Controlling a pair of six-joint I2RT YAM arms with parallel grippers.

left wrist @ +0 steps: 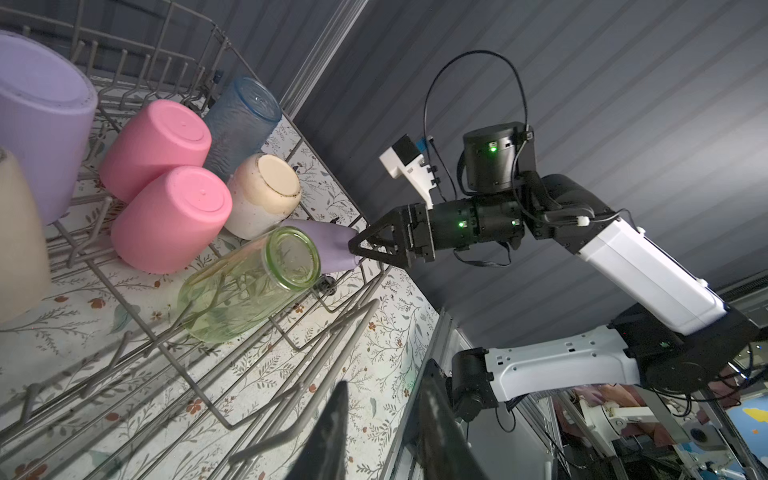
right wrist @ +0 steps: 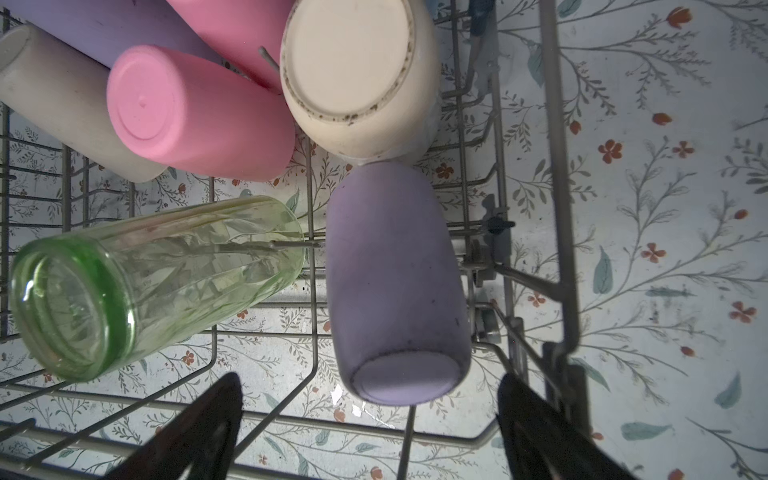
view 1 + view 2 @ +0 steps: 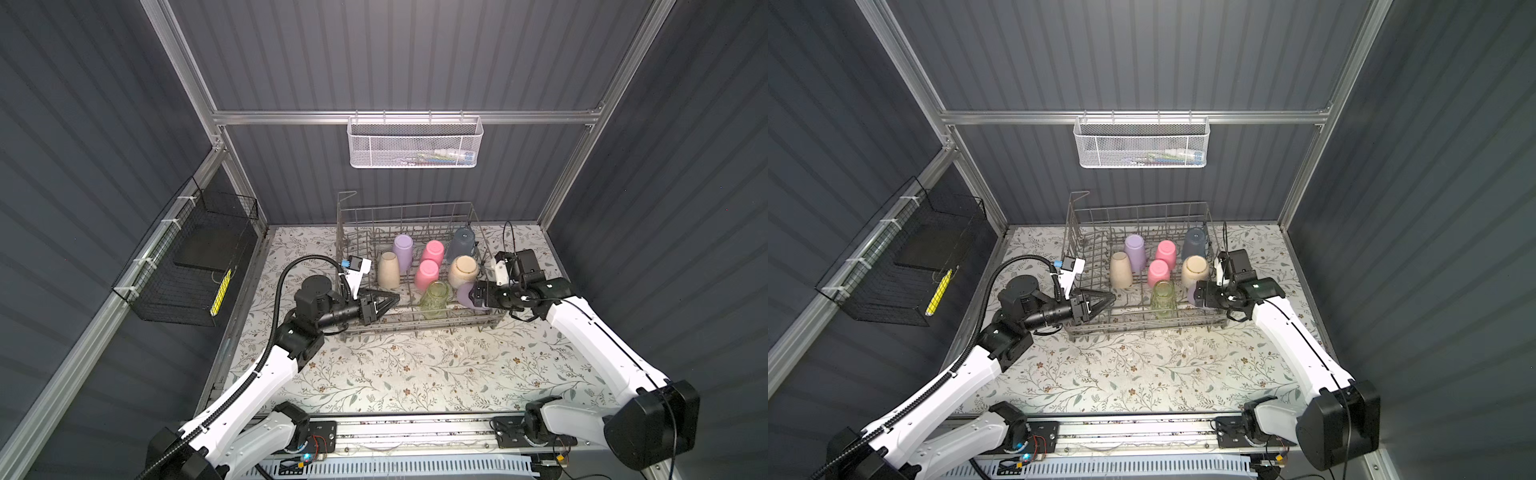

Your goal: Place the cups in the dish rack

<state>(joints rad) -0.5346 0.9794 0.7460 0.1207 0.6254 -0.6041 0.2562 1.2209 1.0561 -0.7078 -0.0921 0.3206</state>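
The last cup to be dealt with, a lilac cup (image 2: 395, 282), is found in the near right corner of the rack (image 3: 415, 325), tipped over with its base turned toward the right gripper (image 2: 369, 380) and its mouth toward the wider cream cup (image 2: 353, 70). Whether it is seated on a tine cannot be told. It is judged to be light, stiff plastic, unlikely to break, with a smooth tapered wall that could slide out of a loose pinch, so it would best be taken across the wall just above the base. The right gripper is spread wide, one finger on each side of that base, and a gap is seen on both sides, so nothing is held. Just to the left of the lilac cup the green cup (image 2: 158, 282) is leaned over a tine, and the other six are stood upside down farther back. The left gripper (image 3: 392, 297) is held at the rack's near left side, nearly closed with a narrow gap and nothing in it. The flowered surface (image 3: 415, 374) bears no cups outside the rack.
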